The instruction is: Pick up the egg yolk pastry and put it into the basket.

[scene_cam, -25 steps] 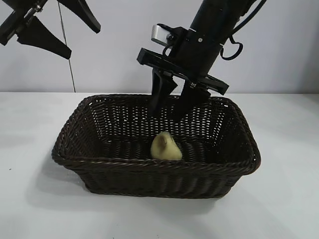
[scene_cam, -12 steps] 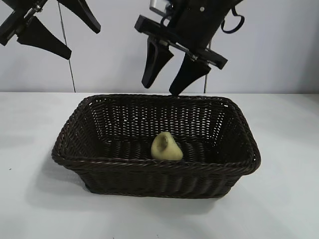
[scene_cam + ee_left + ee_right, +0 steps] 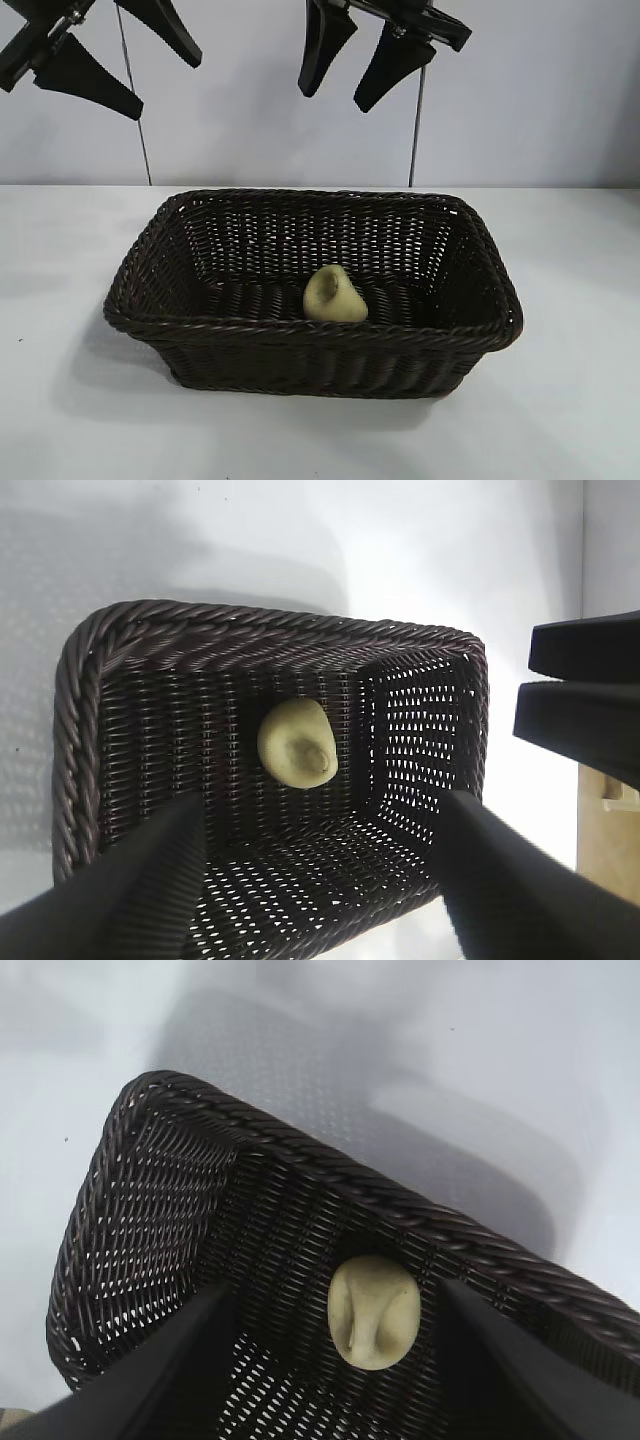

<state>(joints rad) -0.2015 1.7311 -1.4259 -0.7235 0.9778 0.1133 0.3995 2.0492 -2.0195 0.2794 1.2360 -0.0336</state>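
Since a second ago the right gripper (image 3: 358, 72) has risen, fingers spread and empty, leaving the egg yolk pastry (image 3: 334, 296) resting in the basket (image 3: 300, 330); left gripper (image 3: 115, 60) parked high, fingers apart; placement looks done.

My bench: a plain white table (image 3: 580, 400) fills the lower frame. Behind it a pale grey wall (image 3: 540, 100) spans the upper frame, crossed by two thin dark vertical lines. Soft shadows lie at lower left of the tabletop.
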